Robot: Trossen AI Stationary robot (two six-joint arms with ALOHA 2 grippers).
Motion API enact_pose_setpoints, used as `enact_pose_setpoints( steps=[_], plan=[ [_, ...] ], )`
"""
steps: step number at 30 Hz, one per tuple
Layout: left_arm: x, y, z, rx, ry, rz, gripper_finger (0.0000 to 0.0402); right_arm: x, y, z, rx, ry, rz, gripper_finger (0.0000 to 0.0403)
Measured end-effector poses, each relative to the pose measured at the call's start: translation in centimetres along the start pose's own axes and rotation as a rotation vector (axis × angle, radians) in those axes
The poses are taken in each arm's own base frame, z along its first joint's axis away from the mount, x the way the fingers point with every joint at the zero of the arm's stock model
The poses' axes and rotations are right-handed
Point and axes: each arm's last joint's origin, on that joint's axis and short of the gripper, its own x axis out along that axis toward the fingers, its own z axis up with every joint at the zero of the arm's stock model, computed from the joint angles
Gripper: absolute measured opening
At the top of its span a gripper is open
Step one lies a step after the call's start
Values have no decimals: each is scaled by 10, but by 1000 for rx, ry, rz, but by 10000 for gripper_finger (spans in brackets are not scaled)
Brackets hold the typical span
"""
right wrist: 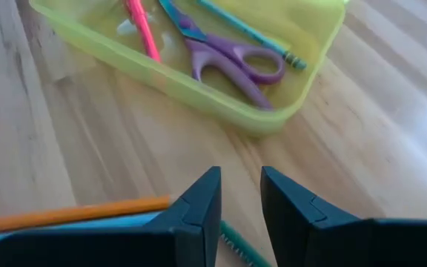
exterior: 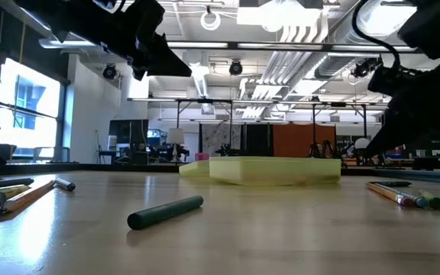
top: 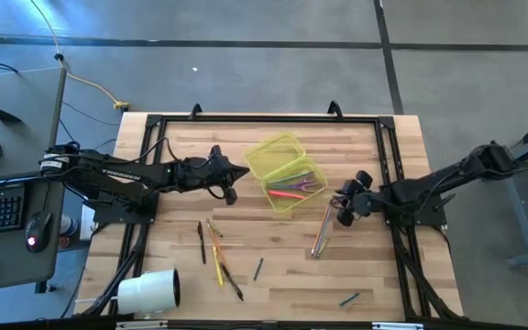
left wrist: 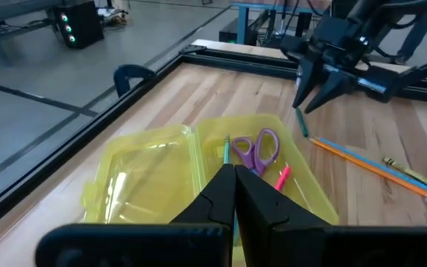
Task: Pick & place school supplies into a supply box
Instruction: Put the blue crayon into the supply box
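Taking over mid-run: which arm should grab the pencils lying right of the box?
Right. Its tool hovers open beside those pencils; the left tool, shut, sits on the box's far side.

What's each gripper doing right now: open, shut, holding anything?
Left gripper: shut, empty, beside the supply box.
Right gripper: slightly open, empty, over the pencils by the box.

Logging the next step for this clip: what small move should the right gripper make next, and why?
Probably lower the right gripper onto the pencils lying just below it on the table and close. Its fingers are open and empty, the pencils lie right beside it, and the box nearby already holds scissors and a pink pen. The left gripper is shut, left of the box.
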Motion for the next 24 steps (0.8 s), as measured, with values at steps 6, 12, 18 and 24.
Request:
enact_pose_setpoints(
  steps=[6, 12, 18, 24],
  plan=[
    [0, 0, 0, -2, -3, -12, 46, 6, -7, 2, -10, 91, 71, 89],
    [0, 0, 0, -2, -3, -12, 46, 11, -10, 0, -10, 158, 106, 132],
    [0, 0, 0, -2, -3, -12, 46, 18, -9, -6, -69, 223, 92, 156],
    [0, 0, 1, -2, -3, -12, 46, 27, -7, -12, -79, 286, 47, 154]
  ],
)
